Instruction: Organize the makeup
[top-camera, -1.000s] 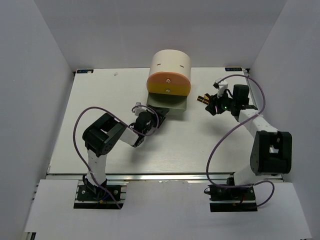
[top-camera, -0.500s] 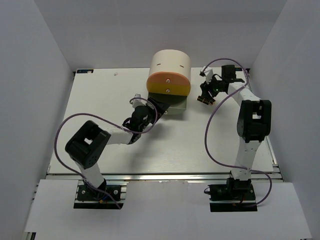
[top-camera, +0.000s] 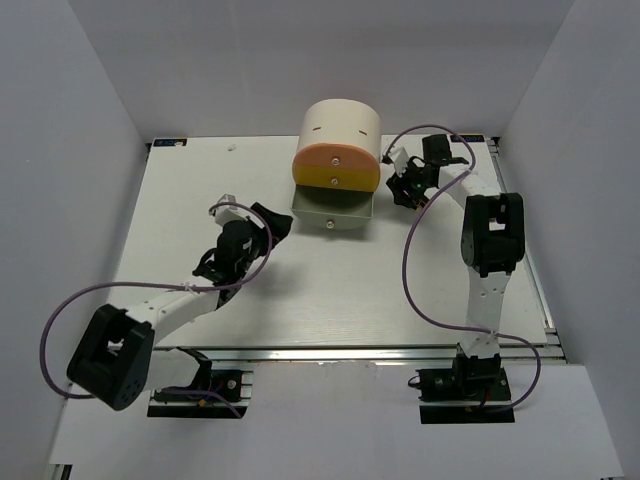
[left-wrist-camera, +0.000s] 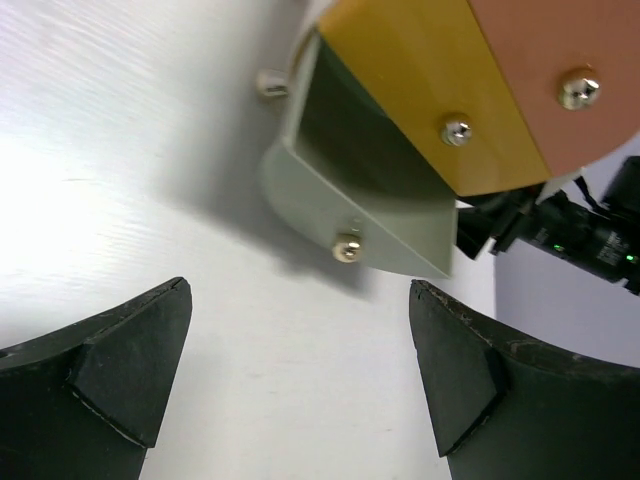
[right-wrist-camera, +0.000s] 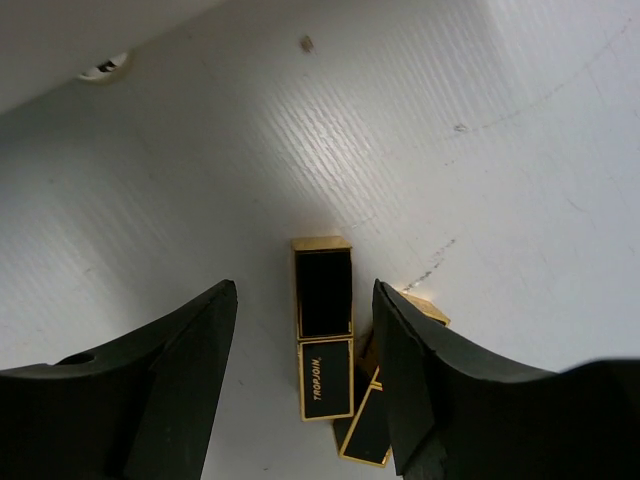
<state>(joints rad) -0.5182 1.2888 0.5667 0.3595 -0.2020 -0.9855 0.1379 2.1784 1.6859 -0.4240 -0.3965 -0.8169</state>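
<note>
white table (top-camera: 200, 180) inside white walls. the left gripper (left-wrist-camera: 298, 292) hangs wide and empty, facing the cabinet (top-camera: 340, 125). of its three drawers, one grey drawer (top-camera: 332, 207) is pulled out, probably to receive makeup. just right of the cabinet, the right gripper (right-wrist-camera: 304, 290) straddles one lipstick tube (right-wrist-camera: 324, 330) with jaws apart, not touching it. at least two tubes lie there.

white-and-black arms (top-camera: 165, 300), purple cables (top-camera: 404, 262), black wedge-shaped fingers (left-wrist-camera: 110, 370)

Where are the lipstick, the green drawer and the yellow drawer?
lipstick (right-wrist-camera: 323, 330): right wrist view, middle of the black-and-gold tube.
green drawer (left-wrist-camera: 330, 200): left wrist view, its front panel.
yellow drawer (left-wrist-camera: 410, 90): left wrist view, its front face.
</note>
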